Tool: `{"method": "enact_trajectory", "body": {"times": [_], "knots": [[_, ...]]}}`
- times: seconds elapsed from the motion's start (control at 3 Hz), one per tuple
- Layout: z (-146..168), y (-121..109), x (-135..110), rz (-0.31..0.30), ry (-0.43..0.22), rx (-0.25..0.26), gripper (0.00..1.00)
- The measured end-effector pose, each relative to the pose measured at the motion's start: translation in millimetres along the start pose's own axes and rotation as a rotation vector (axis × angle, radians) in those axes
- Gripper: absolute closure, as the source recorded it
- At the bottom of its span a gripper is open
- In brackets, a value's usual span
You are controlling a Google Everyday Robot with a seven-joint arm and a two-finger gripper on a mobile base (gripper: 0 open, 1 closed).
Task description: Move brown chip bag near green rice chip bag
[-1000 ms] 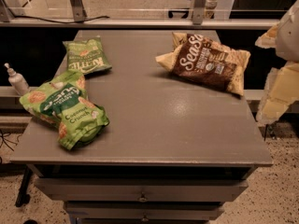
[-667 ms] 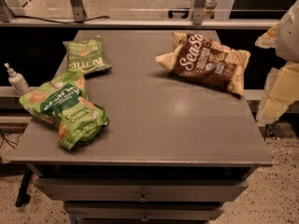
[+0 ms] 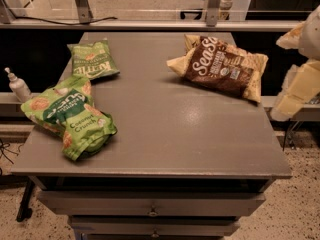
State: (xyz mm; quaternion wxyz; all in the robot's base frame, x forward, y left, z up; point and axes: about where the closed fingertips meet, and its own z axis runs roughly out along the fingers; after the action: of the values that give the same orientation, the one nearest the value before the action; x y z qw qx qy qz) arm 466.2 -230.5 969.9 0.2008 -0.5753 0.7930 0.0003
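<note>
The brown chip bag (image 3: 220,65) lies flat at the far right of the grey table (image 3: 165,129), its white "Sea" lettering facing up. The green rice chip bag (image 3: 70,115) lies at the near left corner, crumpled, with "Crunch" wording and round crisp pictures. My gripper (image 3: 296,90) shows as pale cream parts at the right edge of the view, beyond the table's right side and apart from the brown bag. It holds nothing that I can see.
A smaller olive-green bag (image 3: 92,59) lies at the far left. A white pump bottle (image 3: 18,85) stands off the table's left edge. Rails and posts (image 3: 214,4) run behind the table. Drawers (image 3: 150,211) sit below the front edge.
</note>
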Motion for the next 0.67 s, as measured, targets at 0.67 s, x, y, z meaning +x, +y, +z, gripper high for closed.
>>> {"method": "enact_trajectory", "body": {"times": [0.67], "knots": [[47,-59,-28,0.056,-0.212,-0.001,0.00]]}}
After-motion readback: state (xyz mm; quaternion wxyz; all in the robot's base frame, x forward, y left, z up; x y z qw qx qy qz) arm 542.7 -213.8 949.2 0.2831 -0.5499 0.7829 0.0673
